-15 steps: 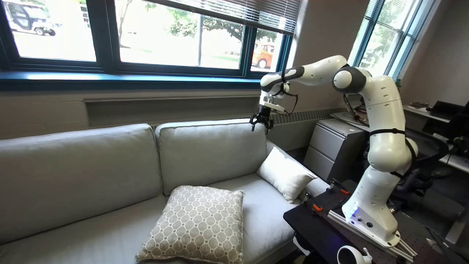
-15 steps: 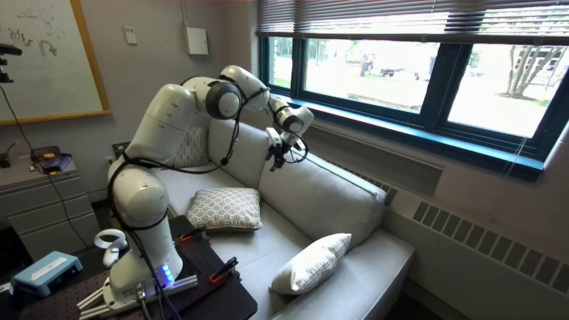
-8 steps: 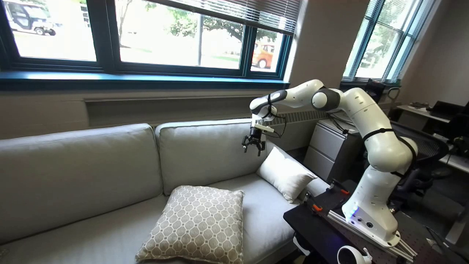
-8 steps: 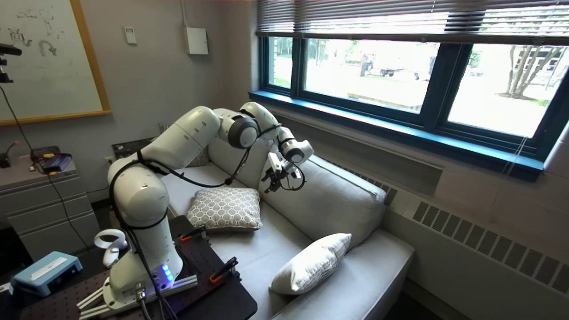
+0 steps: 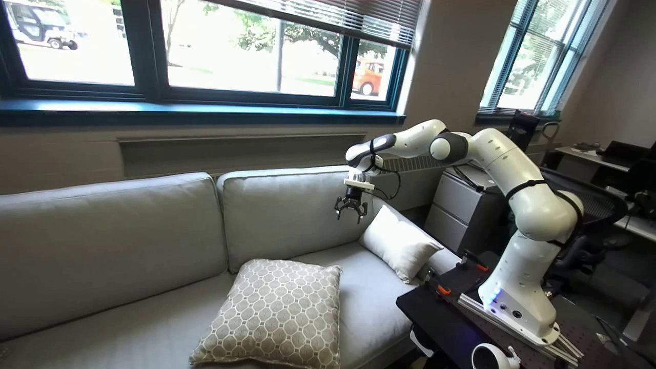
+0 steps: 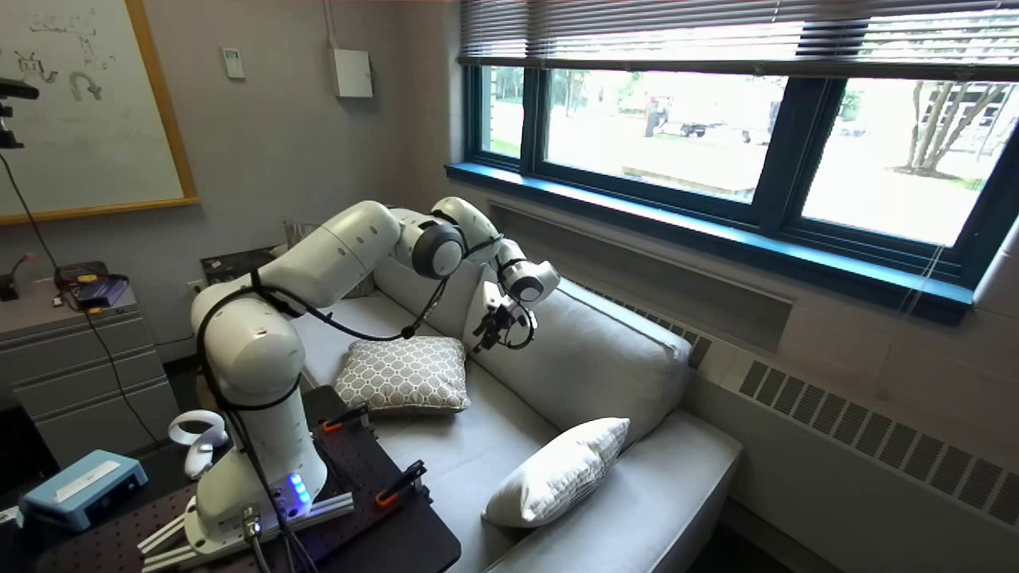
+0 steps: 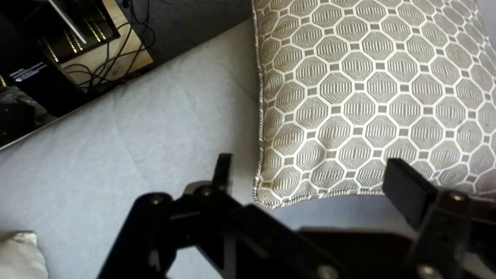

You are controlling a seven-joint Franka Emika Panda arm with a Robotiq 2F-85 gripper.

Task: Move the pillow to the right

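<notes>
The pillow, large and square with a beige-and-white lattice pattern, lies flat on the sofa seat in both exterior views. In the wrist view it fills the upper right, with one piped corner between the finger directions. My gripper hangs pointing down in front of the sofa backrest, above and behind the pillow and apart from it. It also shows in an exterior view and in the wrist view. Its fingers are spread wide and hold nothing.
A smaller white pillow leans at the sofa's armrest. The sofa backrest stands behind the gripper. Black-and-orange clamps stick up at the edge of the robot's table. Part of another patterned pillow shows behind the arm.
The arm has come down, and my gripper has dropped from the backrest's top edge to in front of it, most of it in the first half second. The pillow has not moved.
</notes>
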